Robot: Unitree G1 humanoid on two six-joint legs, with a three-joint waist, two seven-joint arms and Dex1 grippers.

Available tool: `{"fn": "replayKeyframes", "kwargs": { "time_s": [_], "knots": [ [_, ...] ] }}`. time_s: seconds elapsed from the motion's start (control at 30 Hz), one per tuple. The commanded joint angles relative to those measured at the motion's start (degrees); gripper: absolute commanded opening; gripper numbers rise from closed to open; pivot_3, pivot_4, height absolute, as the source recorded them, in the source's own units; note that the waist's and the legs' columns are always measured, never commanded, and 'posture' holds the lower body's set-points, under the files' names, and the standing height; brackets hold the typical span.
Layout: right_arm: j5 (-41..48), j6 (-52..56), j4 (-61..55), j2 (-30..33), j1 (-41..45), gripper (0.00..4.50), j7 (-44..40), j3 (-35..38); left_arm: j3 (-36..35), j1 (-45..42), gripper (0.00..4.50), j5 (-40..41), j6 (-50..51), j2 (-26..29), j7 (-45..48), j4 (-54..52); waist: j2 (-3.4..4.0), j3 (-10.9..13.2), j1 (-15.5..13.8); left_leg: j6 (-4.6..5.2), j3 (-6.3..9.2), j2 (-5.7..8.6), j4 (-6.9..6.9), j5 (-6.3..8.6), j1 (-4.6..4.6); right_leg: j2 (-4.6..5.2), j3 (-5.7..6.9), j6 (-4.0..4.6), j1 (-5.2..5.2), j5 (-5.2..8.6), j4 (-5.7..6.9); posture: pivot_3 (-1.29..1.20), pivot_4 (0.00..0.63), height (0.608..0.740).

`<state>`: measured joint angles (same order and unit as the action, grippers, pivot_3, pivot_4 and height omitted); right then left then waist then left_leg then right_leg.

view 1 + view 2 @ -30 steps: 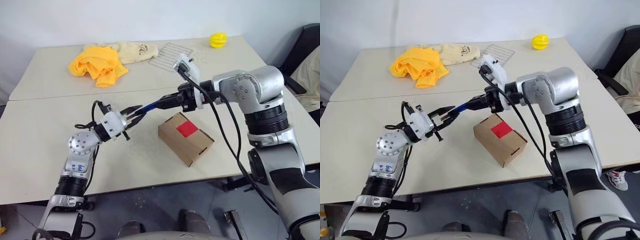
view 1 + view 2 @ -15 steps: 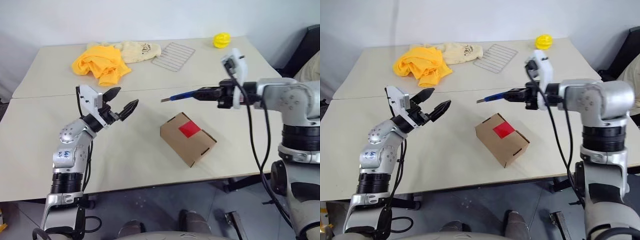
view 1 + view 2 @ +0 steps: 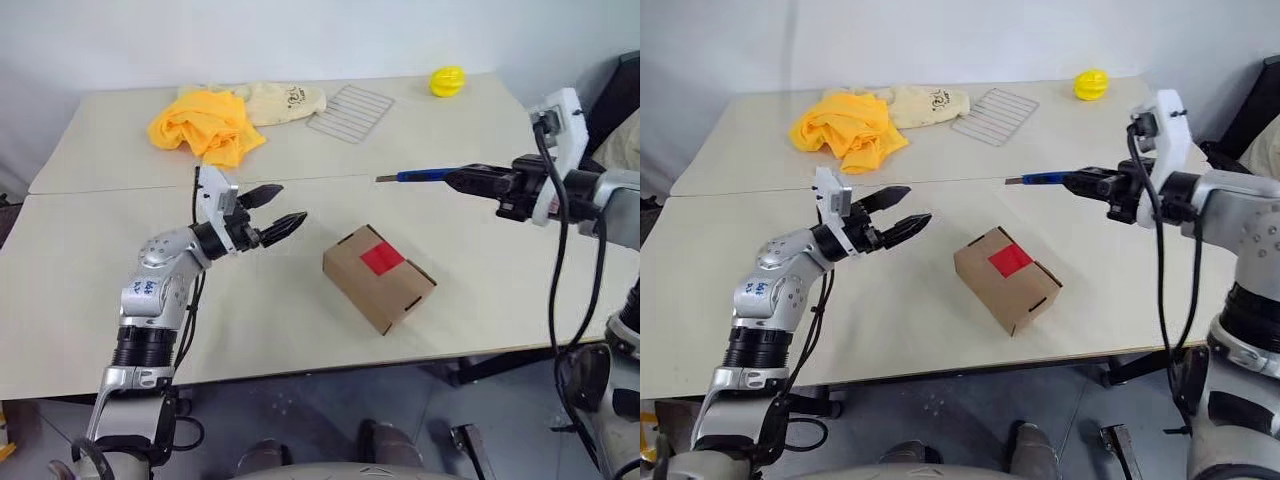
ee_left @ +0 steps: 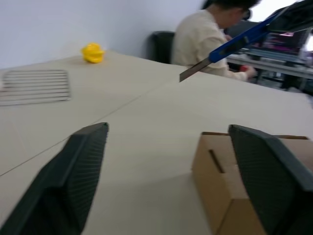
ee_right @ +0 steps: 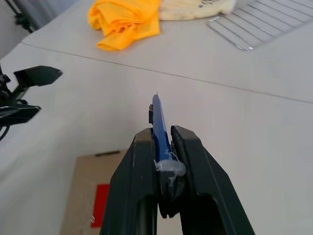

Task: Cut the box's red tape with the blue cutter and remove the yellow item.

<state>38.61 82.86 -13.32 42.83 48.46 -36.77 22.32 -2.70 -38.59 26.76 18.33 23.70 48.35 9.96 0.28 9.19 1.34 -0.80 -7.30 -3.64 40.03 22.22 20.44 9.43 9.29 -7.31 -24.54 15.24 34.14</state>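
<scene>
The brown cardboard box [image 3: 385,288] lies closed on the table's near half, with the red tape [image 3: 381,259] across its lid. My right gripper [image 3: 458,179] hovers above and to the right of the box, shut on the blue cutter [image 3: 424,176]. The cutter points left, sloping down, with its blade tip out [image 5: 157,113]. My left gripper [image 3: 286,204] stands open and empty to the left of the box, fingers [image 4: 82,169] pointing past it. The yellow item is hidden from view.
On the far table half lie a yellow cloth [image 3: 205,122], a cream cloth [image 3: 283,100] and a wire rack [image 3: 349,111]. A bright yellow round object [image 3: 448,80] sits at the far right corner. A person [image 4: 208,41] sits beyond the table's right side.
My left gripper let go of the cutter's tip, opened and rolled, ending a little nearer the box. My right gripper carried the cutter off to the right.
</scene>
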Motion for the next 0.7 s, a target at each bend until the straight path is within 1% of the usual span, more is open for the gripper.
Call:
{"fn": "replayKeyframes", "kwargs": {
  "time_s": [0.03,0.1,0.13,0.17,0.33,0.5,0.7],
  "knots": [
    [3.01,0.56,-4.39,3.58,-1.87,0.17,-0.78,3.8,4.48,-5.21,2.7,-0.4,4.37,-0.61,4.18,0.91,-0.01,0.0,0.05,0.0,0.0,0.0,-0.01,0.0,0.01,0.0,0.0,0.0,0.0,0.0,0.0,0.0,0.15,0.74],
    [4.26,0.47,-6.38,5.55,-4.25,0.17,-1.56,4.41,7.02,-8.17,2.11,-1.09,6.24,-1.24,6.65,3.33,-0.01,0.01,-0.05,0.0,0.01,0.0,0.0,0.0,0.0,0.0,0.0,0.0,0.01,0.0,0.0,0.0,0.15,0.74],
    [4.77,0.49,-7.2,6.3,-5.33,0.17,-1.67,4.78,8.04,-9.65,1.72,-1.39,6.85,-1.82,7.78,4.89,-0.01,0.01,-0.02,0.0,0.01,0.0,0.0,0.0,0.0,0.0,0.0,0.0,0.01,0.0,0.01,0.0,0.15,0.74],
    [5.19,0.47,-7.67,6.79,-6.05,0.17,-1.65,5.03,8.66,-10.63,1.5,-1.62,7.22,-2.2,8.55,5.96,-0.02,0.01,-0.01,0.0,0.01,0.0,0.0,0.0,-0.01,0.0,-0.01,-0.01,0.02,0.0,0.01,0.0,0.15,0.74],
    [6.66,0.57,-10.31,7.67,-8.72,0.17,-0.31,5.72,13.04,-15.45,0.0,-3.47,11.07,-4.6,12.29,10.14,-0.02,0.01,0.11,0.0,0.01,0.01,-0.01,0.0,-0.02,0.0,-0.02,-0.01,0.01,0.0,0.0,0.0,0.15,0.74],
    [7.91,0.37,-13.48,5.9,-9.29,0.17,2.31,4.51,18.85,-20.93,0.0,-8.65,16.79,-5.2,14.54,16.86,-0.05,0.03,0.0,0.0,0.01,0.02,0.03,0.0,0.0,0.0,-0.03,-0.01,0.01,-0.01,0.01,0.0,0.15,0.74],
    [9.02,0.52,-15.12,5.96,-9.58,0.17,3.85,2.32,20.44,-22.07,0.0,-11.57,19.91,-4.83,15.21,16.78,-0.05,0.04,-0.09,0.0,0.01,0.02,0.01,0.0,0.0,0.0,-0.03,-0.01,0.0,-0.01,0.01,0.0,0.15,0.74]
  ]
}}
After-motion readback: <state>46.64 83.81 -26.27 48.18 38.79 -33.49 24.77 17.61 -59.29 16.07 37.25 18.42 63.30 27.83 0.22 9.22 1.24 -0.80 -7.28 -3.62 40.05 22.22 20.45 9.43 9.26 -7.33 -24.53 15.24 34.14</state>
